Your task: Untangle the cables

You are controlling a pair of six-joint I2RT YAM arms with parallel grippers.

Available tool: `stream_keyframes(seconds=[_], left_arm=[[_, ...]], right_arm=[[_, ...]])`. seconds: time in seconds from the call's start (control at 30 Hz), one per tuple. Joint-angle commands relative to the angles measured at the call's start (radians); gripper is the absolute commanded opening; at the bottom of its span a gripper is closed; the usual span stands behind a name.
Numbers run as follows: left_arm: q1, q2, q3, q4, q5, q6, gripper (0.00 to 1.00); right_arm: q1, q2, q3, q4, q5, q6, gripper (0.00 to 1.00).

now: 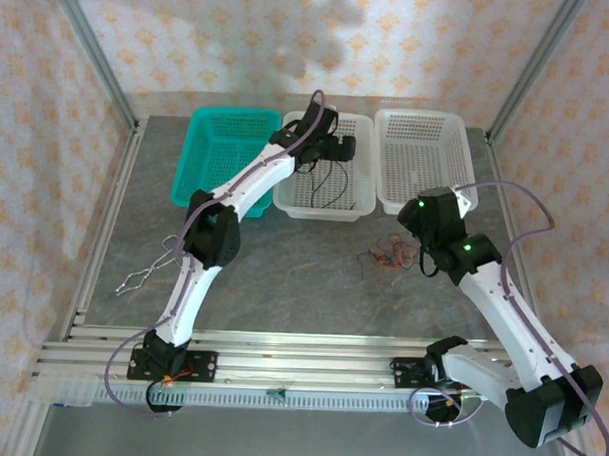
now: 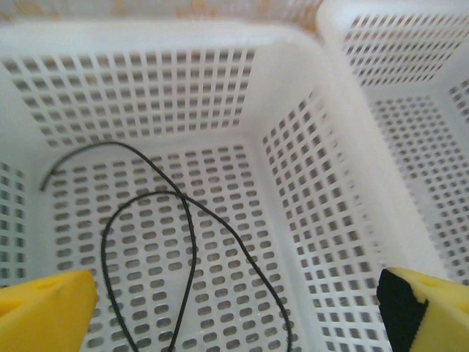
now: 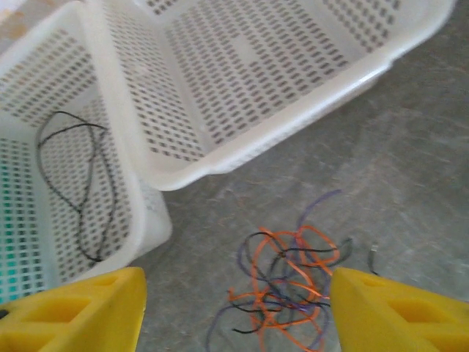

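The left end effector (image 2: 238, 308) hangs wide open and empty over the middle white basket (image 2: 146, 95), where one black cable (image 2: 187, 227) loops on the floor. The right end effector (image 3: 238, 301), less widely spread and empty, hovers above the tangled cables (image 3: 286, 286) on the tabletop (image 3: 410, 169), just nearer than the right white basket (image 3: 220, 165). Its wrist view reveals purple strands among orange and black; the top view adds a teal basket (image 1: 223, 120) by the far edge's left end.
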Motion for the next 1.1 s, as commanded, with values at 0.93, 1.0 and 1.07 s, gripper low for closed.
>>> stream_keyframes(seconds=[0.93,1.0,1.07], left_arm=[[-0.256,-0.874,-1.261,0.523,-0.028,-0.486,0.89],[-0.258,-0.899,-1.326,0.582,-0.008,-0.490,0.90],[-0.258,-0.929,-1.390,0.649,0.010,-0.506,0.94]], right_arm=[[0.069,0.305,-0.013,-0.162,-0.148,-0.191,0.27],[0.074,0.304,-0.051,-0.114,-0.145,-0.207,0.27],[0.076,0.303,-0.082,-0.069,-0.142,-0.225,0.27]])
